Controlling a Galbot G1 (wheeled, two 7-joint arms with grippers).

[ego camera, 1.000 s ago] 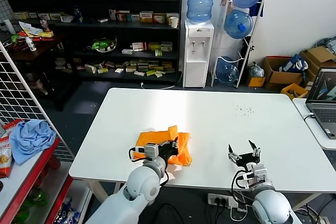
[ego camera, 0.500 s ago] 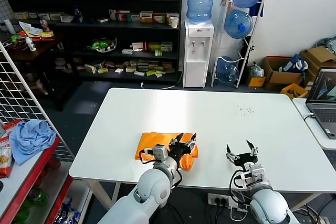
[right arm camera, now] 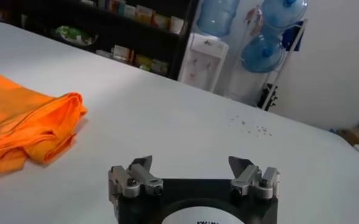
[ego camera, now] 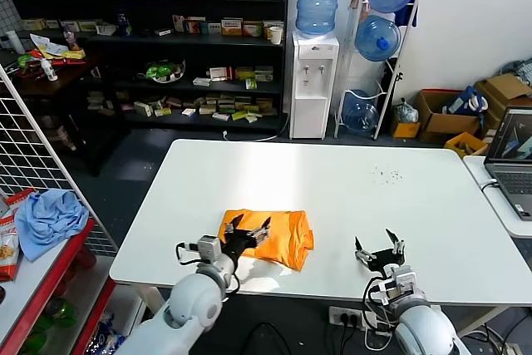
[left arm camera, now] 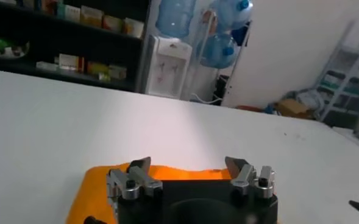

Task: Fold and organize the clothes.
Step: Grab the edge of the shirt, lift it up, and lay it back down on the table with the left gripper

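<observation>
The clothes are one bright orange T-shirt [ego camera: 278, 237], lying folded into a flat bundle near the front of the white table [ego camera: 332, 180]. My left gripper [ego camera: 247, 226] hovers at the shirt's front left part with its fingers spread and nothing between them. In the left wrist view the orange T-shirt [left arm camera: 179, 174] shows just beyond the open left gripper [left arm camera: 189, 164]. My right gripper [ego camera: 376, 247] stands open to the right of the shirt, near the table's front edge, apart from it. The right wrist view shows the shirt [right arm camera: 21, 122] off to one side of the empty right gripper [right arm camera: 191, 163].
A light blue cloth [ego camera: 48, 214] lies on a red rack beside a wire grid panel on the left. A laptop [ego camera: 514, 151] sits on a side table at the right. Stocked shelves [ego camera: 166, 39] and a water dispenser [ego camera: 313, 81] stand behind the table.
My left gripper has opened, let go of the shirt and drawn back to the left and towards the front edge. The raised fold has dropped flat. The right gripper has barely shifted.
</observation>
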